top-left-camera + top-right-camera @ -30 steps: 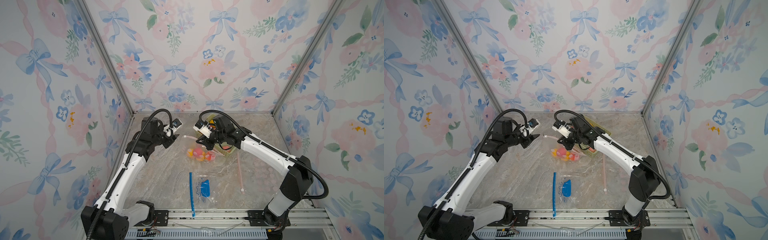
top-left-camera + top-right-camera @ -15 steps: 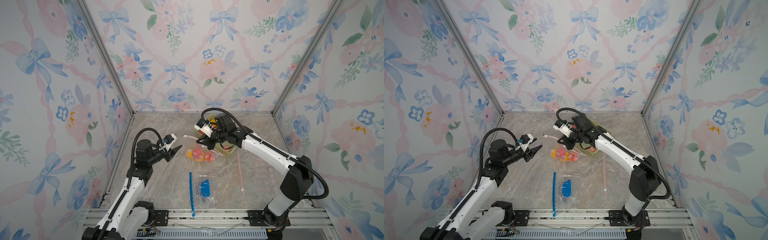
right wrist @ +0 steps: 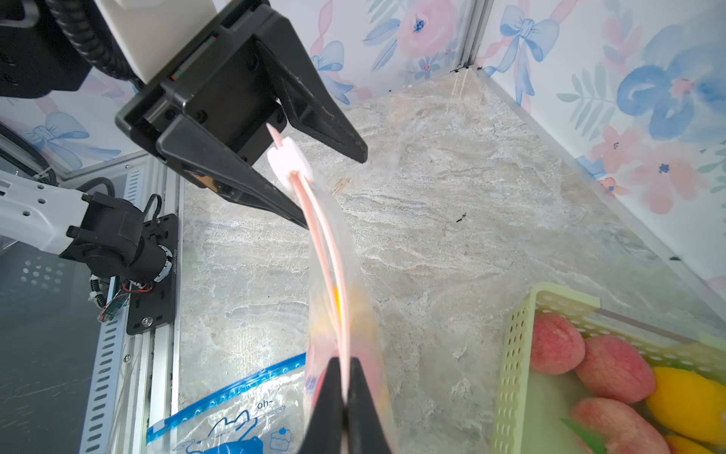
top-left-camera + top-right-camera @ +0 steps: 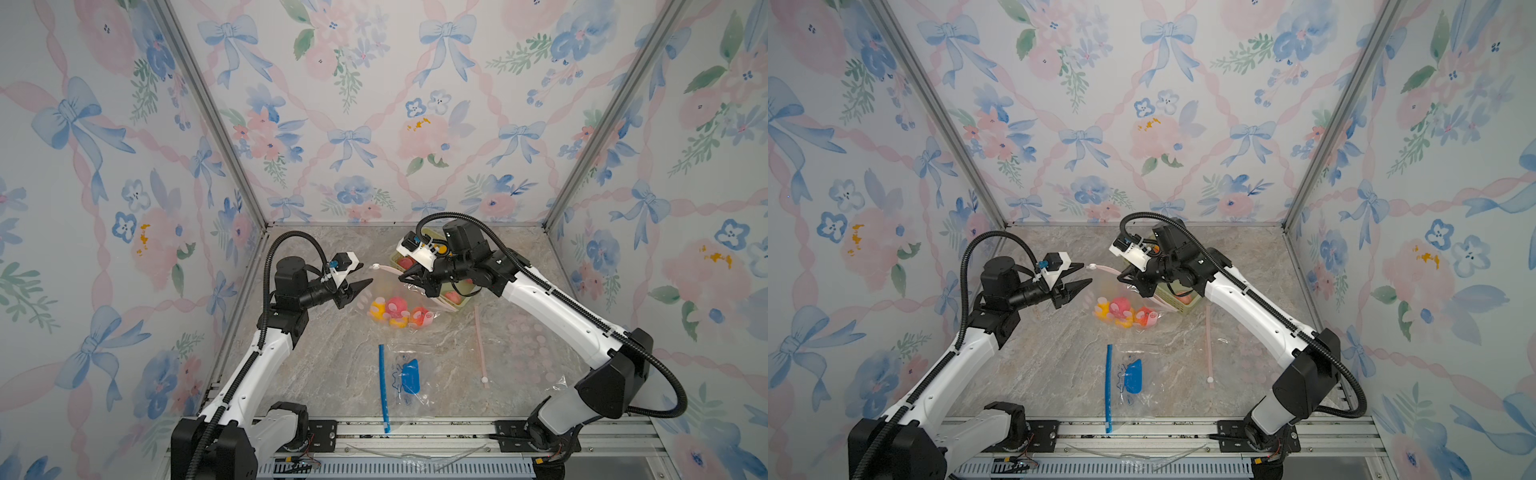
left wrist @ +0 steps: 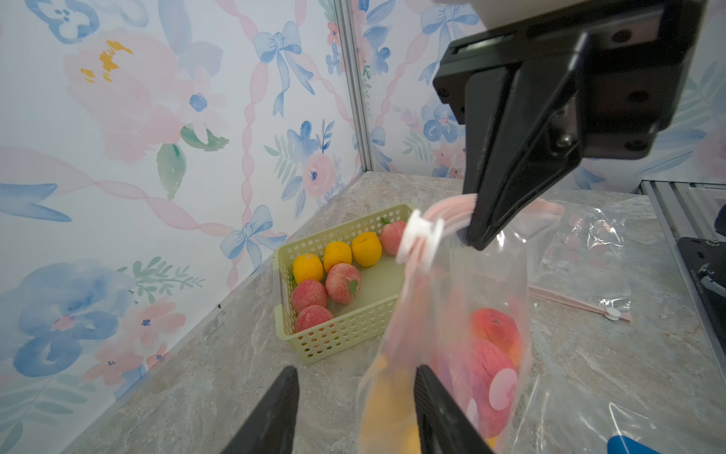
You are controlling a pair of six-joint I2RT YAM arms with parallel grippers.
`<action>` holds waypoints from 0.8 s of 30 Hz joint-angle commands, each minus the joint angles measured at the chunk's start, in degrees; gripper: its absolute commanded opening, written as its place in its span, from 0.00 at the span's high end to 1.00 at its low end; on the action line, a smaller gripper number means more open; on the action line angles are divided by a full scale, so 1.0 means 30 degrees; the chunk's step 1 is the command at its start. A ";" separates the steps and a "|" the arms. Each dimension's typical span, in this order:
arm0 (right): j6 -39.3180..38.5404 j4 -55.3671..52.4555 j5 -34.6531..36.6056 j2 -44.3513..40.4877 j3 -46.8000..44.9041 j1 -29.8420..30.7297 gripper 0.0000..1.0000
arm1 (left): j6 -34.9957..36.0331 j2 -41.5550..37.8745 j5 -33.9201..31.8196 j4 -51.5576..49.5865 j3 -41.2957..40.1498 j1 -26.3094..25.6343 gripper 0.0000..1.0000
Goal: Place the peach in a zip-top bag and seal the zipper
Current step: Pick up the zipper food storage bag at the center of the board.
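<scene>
Centre of both top views: the right gripper [image 4: 405,279] is pinched tight on the pink zipper strip [image 3: 303,200] of the zip-top bag [image 4: 384,291], holding that edge up. A peach [image 5: 495,328] sits inside (among other fruit). The left gripper [image 4: 1086,273] stands partly open and empty, just beside the white slider [image 3: 288,159].

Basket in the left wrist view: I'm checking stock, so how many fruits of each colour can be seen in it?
Pink peaches: 4
Yellow-orange fruits: 3
Total: 7 visible. The bag hangs in front of one end of the basket, so more fruit could be hidden there.
</scene>
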 commanded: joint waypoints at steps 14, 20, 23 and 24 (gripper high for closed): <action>-0.1110 -0.1973 0.0051 -0.0884 0.1196 0.0506 1.00 | 0.2391 0.1043 0.1612 -0.2974 0.2594 -0.1235 0.78; -0.1055 -0.2114 0.0366 -0.0941 0.1067 0.0592 1.00 | 0.2301 0.1144 0.1270 -0.3037 0.2856 -0.1581 1.00; -0.0815 -0.1870 0.0727 -0.1182 0.0829 0.0599 0.92 | 0.1974 0.1082 0.1084 -0.3084 0.3079 -0.1602 1.00; -0.0672 -0.1647 0.0894 -0.1320 0.0708 0.0594 0.82 | 0.1956 0.1087 0.1149 -0.3209 0.3206 -0.1633 1.00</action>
